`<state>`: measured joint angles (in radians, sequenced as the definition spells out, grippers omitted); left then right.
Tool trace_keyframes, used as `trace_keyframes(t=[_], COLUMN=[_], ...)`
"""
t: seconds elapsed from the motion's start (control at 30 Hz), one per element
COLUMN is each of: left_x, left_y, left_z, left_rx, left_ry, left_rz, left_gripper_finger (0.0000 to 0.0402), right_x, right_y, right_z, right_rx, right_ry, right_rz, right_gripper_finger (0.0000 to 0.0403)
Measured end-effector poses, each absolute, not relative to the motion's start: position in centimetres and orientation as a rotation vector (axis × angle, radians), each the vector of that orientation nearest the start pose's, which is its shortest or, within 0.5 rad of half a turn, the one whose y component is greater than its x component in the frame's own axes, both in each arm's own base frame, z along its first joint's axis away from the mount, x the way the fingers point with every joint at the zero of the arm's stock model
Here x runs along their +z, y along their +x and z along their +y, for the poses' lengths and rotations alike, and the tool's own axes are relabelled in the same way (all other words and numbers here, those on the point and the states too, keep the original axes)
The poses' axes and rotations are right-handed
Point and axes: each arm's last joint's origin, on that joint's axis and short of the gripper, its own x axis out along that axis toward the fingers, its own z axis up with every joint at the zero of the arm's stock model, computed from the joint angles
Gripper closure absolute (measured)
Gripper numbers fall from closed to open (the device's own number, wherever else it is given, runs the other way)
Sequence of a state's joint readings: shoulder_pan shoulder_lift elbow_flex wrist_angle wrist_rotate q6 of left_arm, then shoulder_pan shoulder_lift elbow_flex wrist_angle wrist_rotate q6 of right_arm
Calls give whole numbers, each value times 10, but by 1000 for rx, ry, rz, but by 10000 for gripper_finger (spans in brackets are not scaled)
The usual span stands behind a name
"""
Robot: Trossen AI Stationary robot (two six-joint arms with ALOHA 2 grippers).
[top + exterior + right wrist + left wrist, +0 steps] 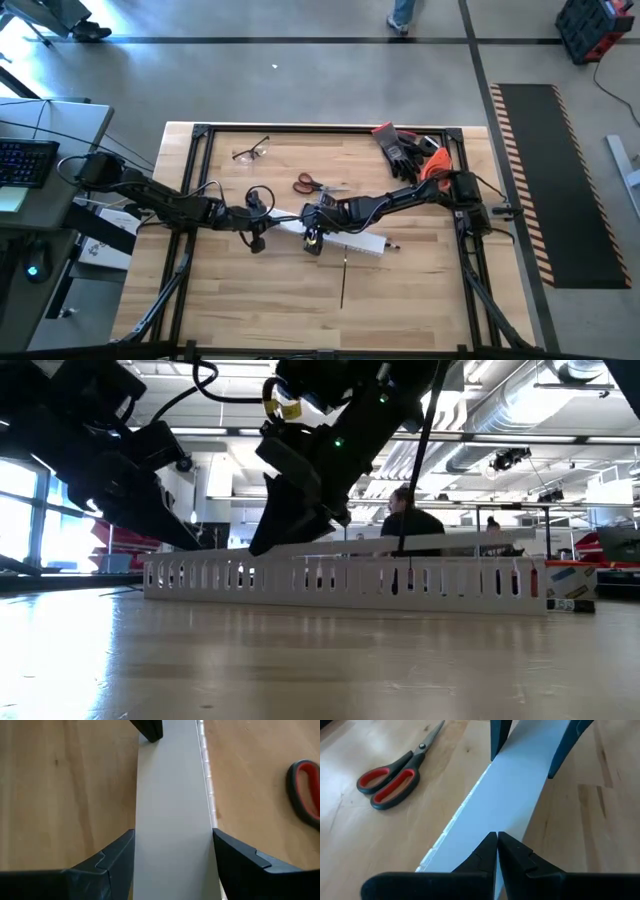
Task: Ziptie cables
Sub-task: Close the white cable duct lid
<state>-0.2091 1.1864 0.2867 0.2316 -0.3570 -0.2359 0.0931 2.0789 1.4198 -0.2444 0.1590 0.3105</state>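
Observation:
A white slotted duct (345,238) lies along the middle of the table, and a flat white cover strip (172,805) lies on top of it. In the low view the strip's right end stands a little above the duct. My right gripper (172,857) straddles the strip near its left end. My left gripper (497,845) is shut and faces it along the duct, over the strip's end. The black ziptie (342,281) sticks up from the duct. Black cables show along my arms. My right gripper has the cover strip between its two fingers, one on each long edge (137,845), coming from above and lying across the strip. The strip's right end sits slightly raised off the duct, and its left part rests on the duct. My left gripper's shut fingertips (487,847) stand on or just over the strip's top face at its left end. I cannot tell whether they touch it.
Red-handled scissors (309,184) lie beyond the duct. Safety glasses (251,152) lie at the far left and gloves (405,150) at the far right corner. A black frame (200,130) rims the table. People sit in the room behind (410,520).

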Motion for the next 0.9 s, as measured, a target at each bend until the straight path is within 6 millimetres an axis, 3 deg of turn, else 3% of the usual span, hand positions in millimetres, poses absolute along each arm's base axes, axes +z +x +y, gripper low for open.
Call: trace_keyframes(t=[0.33,0.67,0.9], left_x=[125,128,153], left_y=[195,195,211], left_z=[-39,-55,-70], left_rx=[209,149,94], left_ry=[-78,-108,-139], left_rz=[654,593,503], left_gripper_finger=[402,402,402], right_x=[146,146,156], right_y=[436,434,438], right_z=[50,55,62], right_rx=[-194,-126,-78], right_ry=[85,89,50], right_rz=[910,925,959], right_gripper_finger=[189,188,188])
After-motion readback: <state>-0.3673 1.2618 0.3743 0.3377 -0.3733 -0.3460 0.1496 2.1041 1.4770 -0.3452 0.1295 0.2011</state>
